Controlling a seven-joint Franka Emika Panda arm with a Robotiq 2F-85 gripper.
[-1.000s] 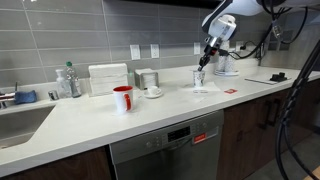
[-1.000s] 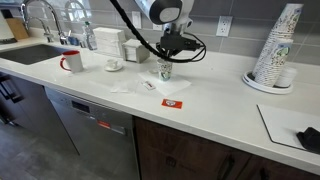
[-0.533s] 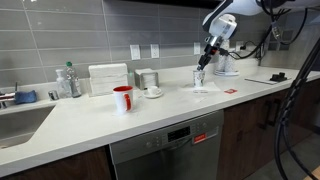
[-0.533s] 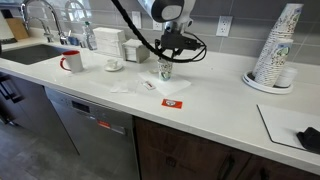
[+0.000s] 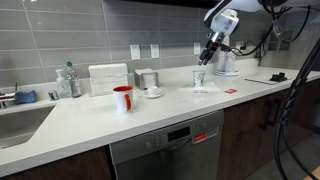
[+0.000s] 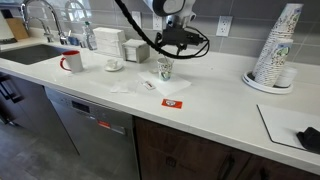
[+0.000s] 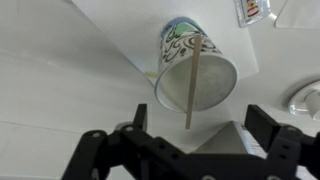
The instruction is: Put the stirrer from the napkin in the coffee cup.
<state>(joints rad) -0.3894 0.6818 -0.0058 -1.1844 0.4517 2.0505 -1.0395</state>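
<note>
— Where is the stirrer [image 7: 192, 85] sitting?
— It is lying across the top of the coffee cup [image 7: 195, 70], its ends sticking out past the rim. The cup is standing on the napkin [image 7: 130, 20].
— And the gripper [image 7: 195, 135]?
— It is hovering just above the cup, fingers spread apart, clasping nothing.

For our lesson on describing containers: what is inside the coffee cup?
In the wrist view, the stirrer lies across the rim of the coffee cup, crossing its opening. The cup's bottom is not clear, so any liquid cannot be told.
</note>
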